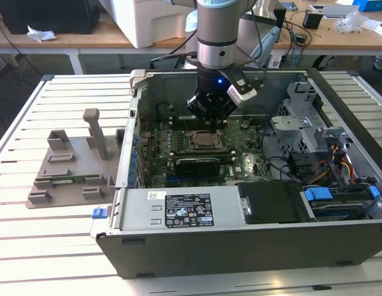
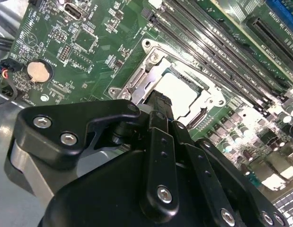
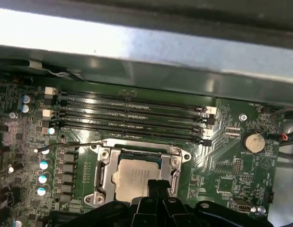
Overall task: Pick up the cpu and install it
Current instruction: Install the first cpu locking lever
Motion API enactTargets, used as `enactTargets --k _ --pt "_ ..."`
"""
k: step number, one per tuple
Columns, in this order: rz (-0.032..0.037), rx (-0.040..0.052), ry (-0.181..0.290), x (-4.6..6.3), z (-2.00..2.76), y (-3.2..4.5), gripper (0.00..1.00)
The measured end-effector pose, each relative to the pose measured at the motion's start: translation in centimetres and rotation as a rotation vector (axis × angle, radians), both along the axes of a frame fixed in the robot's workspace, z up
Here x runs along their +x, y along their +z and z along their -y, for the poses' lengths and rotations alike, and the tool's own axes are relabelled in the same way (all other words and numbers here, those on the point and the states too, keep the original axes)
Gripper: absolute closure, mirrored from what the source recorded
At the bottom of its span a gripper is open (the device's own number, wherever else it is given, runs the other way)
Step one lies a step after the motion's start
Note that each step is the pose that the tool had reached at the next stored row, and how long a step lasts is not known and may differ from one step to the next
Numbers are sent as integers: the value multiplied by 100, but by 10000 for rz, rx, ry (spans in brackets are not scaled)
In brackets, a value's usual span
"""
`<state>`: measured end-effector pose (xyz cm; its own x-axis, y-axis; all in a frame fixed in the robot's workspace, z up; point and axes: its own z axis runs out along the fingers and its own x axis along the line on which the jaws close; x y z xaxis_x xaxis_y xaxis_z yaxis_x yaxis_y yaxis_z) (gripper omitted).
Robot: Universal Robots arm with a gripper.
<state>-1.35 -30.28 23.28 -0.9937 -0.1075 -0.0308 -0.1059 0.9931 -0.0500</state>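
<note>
A: Starting at the business end. The gripper (image 3: 153, 187) is down inside the computer case (image 1: 240, 246), and its black tip hangs over one edge of the cpu (image 3: 132, 176). Jaws apart or together? Together, with nothing between them.

B: Agreed, they are shut. The cpu itself, silver top catching the light, lies flat inside the socket frame (image 3: 102, 176), with the metal bracket framing it.

A: Is the tip touching the chip?

B: In the second wrist view the gripper (image 2: 159, 100) overlaps the edge of the cpu (image 2: 180, 89). Contact or a small gap, I can't say.

A: Moving out. Just beside the socket run the memory slots (image 3: 132, 114), long dark parallel rows. Beyond them is the case's grey wall.

B: On the green motherboard (image 3: 226, 166), a round coin battery (image 3: 253, 141) sits off to one side of the socket, well apart from it. A line of small capacitors (image 3: 43, 165) stands on the other side.

A: Exterior view now. The arm (image 1: 216, 37) drops straight down into the open case, which lies on its side on a slatted table (image 1: 30, 246).

B: Outside the case, on the exterior view's left, the grey holder block (image 1: 67, 176) with its upright posts stands on that table, well apart from the gripper.
</note>
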Motion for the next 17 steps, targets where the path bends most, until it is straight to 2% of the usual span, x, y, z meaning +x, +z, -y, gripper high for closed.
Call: enactTargets --k 4,5,6,7,8,9,10,11,12,13,16,17 --pt "1 28 -41 0 0 238 89" --pt "1 29 -41 0 0 368 89" --pt "1 28 -40 0 0 405 89" --pt "2 31 -40 0 0 405 89" --pt "-40 32 -38 3 0 404 89" --pt "-313 29 -42 9 0 402 89" --pt "-451 26 -42 13 0 402 89" --pt "-450 63 -40 13 0 401 89" --pt "-449 154 -38 11 0 401 89" --pt "-450 316 -35 9 0 401 89" --pt "-450 343 -36 5 -1 400 89" --pt "-451 343 -34 -39 0 401 89"
